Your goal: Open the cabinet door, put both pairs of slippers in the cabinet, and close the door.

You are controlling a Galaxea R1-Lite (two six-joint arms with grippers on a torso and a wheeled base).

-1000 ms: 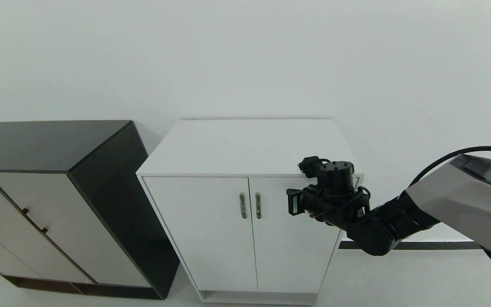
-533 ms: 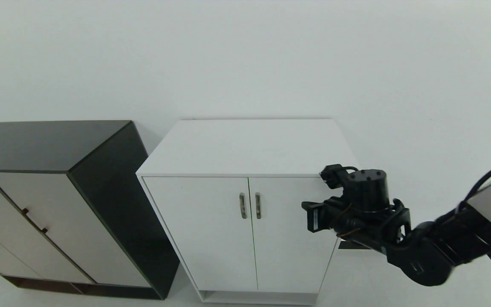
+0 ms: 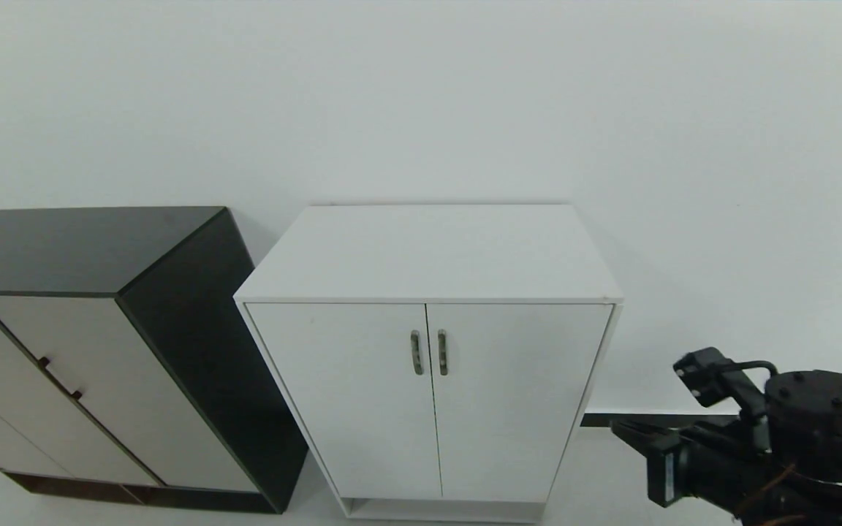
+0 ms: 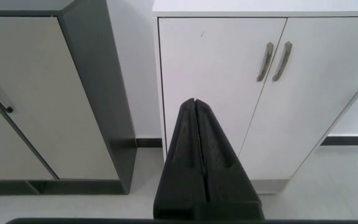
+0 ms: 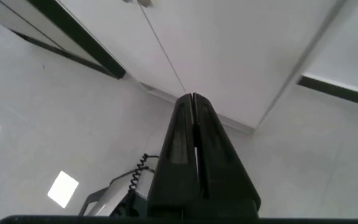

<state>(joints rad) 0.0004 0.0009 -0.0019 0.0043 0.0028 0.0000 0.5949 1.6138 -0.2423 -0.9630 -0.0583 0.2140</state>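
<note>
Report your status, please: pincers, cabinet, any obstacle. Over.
Left pincer shut, empty. Right pincer shut, empty, low at the right of the white cabinet. Both doors shut, handles free. No obstacle seen before the doors.

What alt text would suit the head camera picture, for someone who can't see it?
A white cabinet with both doors shut stands against a white wall, a dark cabinet at its left. The right gripper, shut, sits low to the white cabinet's right, apart from it.
</note>
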